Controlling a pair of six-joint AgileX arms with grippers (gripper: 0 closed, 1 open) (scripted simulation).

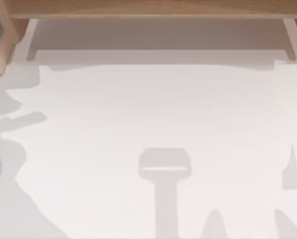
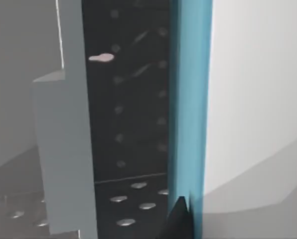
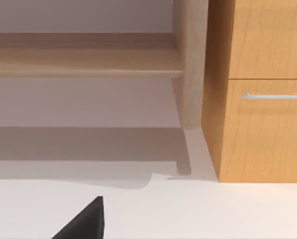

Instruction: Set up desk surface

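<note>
The desk surface [image 1: 153, 114] is a plain white tabletop spread across the top view, crossed by soft grey shadows of the arms. It also lies along the near part of the right wrist view [image 3: 213, 209]. A dark wedge of my right gripper [image 3: 83, 221] hangs just above it, facing the wooden shelf. In the left wrist view, a dark tip of my left gripper [image 2: 179, 219] sits close against a tall blue edge [image 2: 191, 99].
A light-brown wooden shelf [image 1: 148, 7] runs along the desk's far edge on pale posts [image 1: 293, 37]. A wooden drawer cabinet [image 3: 263, 129] with a metal handle [image 3: 275, 96] stands at the shelf's end. Beside the blue edge are a dark perforated panel [image 2: 128, 99] and a grey block [image 2: 64, 149].
</note>
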